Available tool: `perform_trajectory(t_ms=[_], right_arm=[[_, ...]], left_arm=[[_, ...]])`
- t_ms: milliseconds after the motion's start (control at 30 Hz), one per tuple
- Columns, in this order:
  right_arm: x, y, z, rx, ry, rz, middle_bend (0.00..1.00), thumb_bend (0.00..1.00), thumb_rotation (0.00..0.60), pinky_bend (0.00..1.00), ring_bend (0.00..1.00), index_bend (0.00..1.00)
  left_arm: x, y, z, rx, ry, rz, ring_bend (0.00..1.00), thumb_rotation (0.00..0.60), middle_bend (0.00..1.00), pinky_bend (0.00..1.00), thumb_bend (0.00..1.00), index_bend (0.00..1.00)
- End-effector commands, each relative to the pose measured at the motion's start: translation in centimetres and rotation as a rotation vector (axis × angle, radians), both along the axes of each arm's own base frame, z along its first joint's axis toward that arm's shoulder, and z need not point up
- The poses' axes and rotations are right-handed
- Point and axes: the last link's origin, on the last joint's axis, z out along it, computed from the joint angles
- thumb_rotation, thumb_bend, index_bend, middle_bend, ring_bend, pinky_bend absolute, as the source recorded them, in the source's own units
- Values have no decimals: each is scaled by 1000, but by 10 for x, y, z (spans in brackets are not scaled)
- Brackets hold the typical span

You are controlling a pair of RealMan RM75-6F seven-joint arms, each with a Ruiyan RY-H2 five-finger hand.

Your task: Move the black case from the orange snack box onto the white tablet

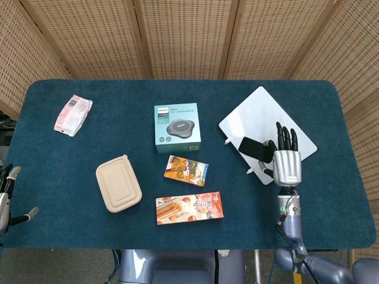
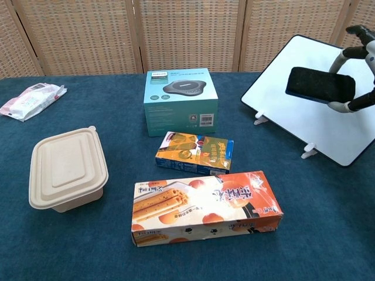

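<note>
**Case held above tablet, release pending**

The flat black rectangular case [image 2: 320, 85] is held by the right hand [image 1: 286, 161], pinched between the thumb below and the fingers [image 2: 355, 29] curled over its far edge, as shown at the upper right of the chest view. In the head view the case [image 1: 256, 147] is seen at centre right, over the lower-left part of the white rectangular tablet [image 1: 265, 113]. Whether the case is touching the tablet surface or is lifted just above it cannot be told; in the chest view it appears raised off the tablet [image 2: 304, 123].

Key relation: the long axis of the case runs roughly left to right in the frame, with the hand at its right end and its free end pointing left. The tablet lies directly beneath, so the next move is judged to be a lowering and a release, not a sideways carry.

The orange snack box [image 1: 186, 170], lower centre of the frame, is well apart from the case and bears nothing. The left hand [image 1: 7, 195] is at the lower left edge, far from the work, fingers apart, holding nothing.
</note>
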Motion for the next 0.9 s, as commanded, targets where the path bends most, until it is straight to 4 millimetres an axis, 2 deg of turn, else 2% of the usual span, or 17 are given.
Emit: perform_trajectory(t_ms=[33, 267, 567, 900], right_arm=[[-5, -3, -6, -57, -42, 27, 0, 217, 600, 0, 0, 482], [-13, -11, -9, -131, 1, 52, 0, 210, 600, 0, 0, 482], [-20, -22, -13, -133, 43, 38, 0, 209, 600, 0, 0, 482], [-28, -27, -9, -152, 107, 30, 0, 208, 600, 0, 0, 489]], left_arm=[[0, 0, 0, 0, 0, -1, 0, 600, 0, 0, 163, 0], [0, 0, -2, -8, 3, -1, 0, 600, 0, 0, 163, 0], [-1, 2, -4, -15, 3, 5, 0, 600, 0, 0, 163, 0], [-1, 3, -6, -25, 5, 7, 0, 600, 0, 0, 163, 0]])
